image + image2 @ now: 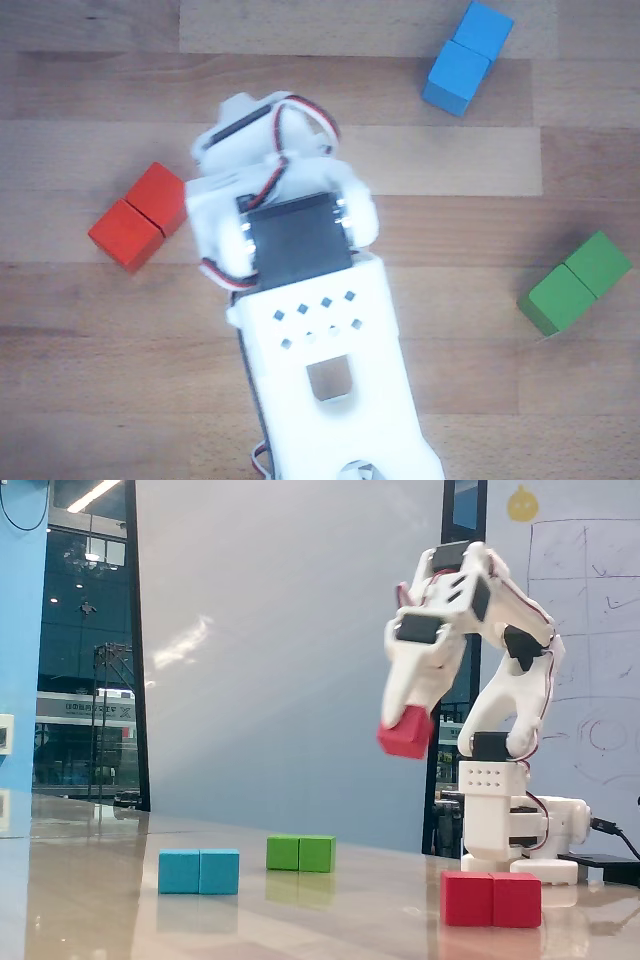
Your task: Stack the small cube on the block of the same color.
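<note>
1. Right now, in the fixed view, your gripper hangs high above the table, its fingers clamped on the small cube, which tilts slightly.
2. The small cube is well off the surface, up and to the left of the block in that view, and not touching it.
3. The block lies flat on the table at the near right of the fixed view, in front of the arm's base.
4. In the other view you see the block at the left, just beside the arm's wrist; the wrist hides the gripper and the small cube there.
5. The blue double block sits at the near left in the fixed view, and the green double block lies farther back, to its right.
6. In the other view the blue double block is at the top right and the green double block at the right edge, well apart from each other and from the block.
</note>
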{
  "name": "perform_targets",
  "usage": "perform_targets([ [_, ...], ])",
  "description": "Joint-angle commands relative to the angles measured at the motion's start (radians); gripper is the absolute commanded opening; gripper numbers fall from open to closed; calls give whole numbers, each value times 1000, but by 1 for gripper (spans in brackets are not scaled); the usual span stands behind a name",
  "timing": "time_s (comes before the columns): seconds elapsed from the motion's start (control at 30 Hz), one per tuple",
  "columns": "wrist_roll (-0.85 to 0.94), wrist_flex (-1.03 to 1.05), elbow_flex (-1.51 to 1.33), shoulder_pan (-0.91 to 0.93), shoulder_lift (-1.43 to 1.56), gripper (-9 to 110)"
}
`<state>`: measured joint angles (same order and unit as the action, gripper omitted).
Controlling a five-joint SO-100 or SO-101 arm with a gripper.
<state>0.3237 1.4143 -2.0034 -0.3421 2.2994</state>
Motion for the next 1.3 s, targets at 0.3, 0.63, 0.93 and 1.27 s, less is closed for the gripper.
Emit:
perform_targets([
  [0.3,-18,-11,112,-390,-48,11],
  [0.63,-12,-146,110,-423,-253,11],
  [0.93,-9,-233,110,-405,-399,11],
  [1.27,23,-284,110,-295,-476,11],
])
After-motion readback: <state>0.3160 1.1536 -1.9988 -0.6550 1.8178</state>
